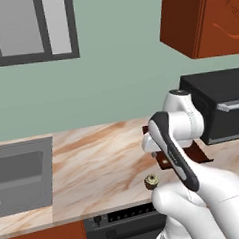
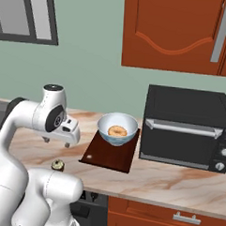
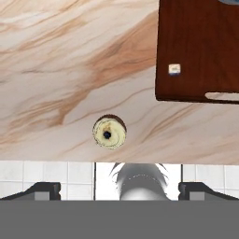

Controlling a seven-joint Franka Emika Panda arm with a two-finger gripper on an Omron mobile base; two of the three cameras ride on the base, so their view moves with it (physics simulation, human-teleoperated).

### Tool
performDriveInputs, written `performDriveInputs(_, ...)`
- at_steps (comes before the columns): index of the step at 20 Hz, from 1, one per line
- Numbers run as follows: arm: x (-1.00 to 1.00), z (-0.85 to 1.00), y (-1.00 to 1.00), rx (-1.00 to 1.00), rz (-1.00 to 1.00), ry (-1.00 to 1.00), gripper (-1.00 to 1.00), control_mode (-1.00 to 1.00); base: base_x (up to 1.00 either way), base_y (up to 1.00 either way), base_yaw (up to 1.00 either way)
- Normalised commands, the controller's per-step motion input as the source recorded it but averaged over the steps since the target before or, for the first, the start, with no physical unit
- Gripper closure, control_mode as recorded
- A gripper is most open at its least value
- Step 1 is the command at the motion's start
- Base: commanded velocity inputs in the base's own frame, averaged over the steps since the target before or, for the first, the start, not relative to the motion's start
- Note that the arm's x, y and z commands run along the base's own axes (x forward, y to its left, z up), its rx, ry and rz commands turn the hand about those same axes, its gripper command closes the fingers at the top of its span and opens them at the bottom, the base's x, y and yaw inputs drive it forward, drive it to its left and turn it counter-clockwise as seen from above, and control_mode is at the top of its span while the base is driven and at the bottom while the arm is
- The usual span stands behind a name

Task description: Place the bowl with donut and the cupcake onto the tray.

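The white bowl (image 2: 106, 125) with pale blue outside rests on the back part of the dark reddish-brown tray (image 2: 110, 156), and the orange-brown donut (image 2: 117, 131) lies inside it. The tiny cupcake (image 2: 58, 165) stands by itself on the marble counter near the front edge, left of the tray. In the hand view the cupcake (image 3: 109, 132) shows from above with its pale swirled top, and the tray's corner (image 3: 205, 46) sits to its upper right. My gripper (image 3: 120, 189) hangs open above the counter, apart from the cupcake, with nothing between its fingers. The left base view has the cupcake (image 1: 152, 181) beside my arm.
A black microwave (image 2: 184, 128) stands right of the tray, close to its edge. A grey sink (image 1: 19, 172) is set into the counter at the far left. Wooden cabinets (image 2: 180, 34) hang overhead. The counter's front edge drops to a dark appliance panel (image 1: 122, 219).
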Motion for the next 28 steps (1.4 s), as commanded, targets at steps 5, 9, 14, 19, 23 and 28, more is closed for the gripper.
performDriveInputs(5, 0.0, -0.1, 0.11, 0.0, 0.0, 0.0, -1.0, -1.0, 0.0, 0.0, 0.0)
performDriveInputs(9, 0.01, -0.16, 0.04, 0.0, 0.0, 0.0, -1.0, -1.0, 0.0, 0.0, 0.0)
performDriveInputs(14, 0.02, -0.18, 0.0, 0.0, 0.0, 0.0, -1.0, -1.0, 0.0, 0.0, 0.0)
performDriveInputs(19, 0.05, -0.19, 0.02, 0.0, 0.0, 0.0, -1.0, -1.0, 0.0, 0.0, 0.0)
performDriveInputs(23, 0.07, -0.2, 0.06, 0.0, 0.0, 0.0, -1.0, -1.0, 0.0, 0.0, 0.0)
performDriveInputs(28, 0.06, -0.21, 0.06, 0.0, 0.0, 0.0, -1.0, -1.0, 0.0, 0.0, 0.0)
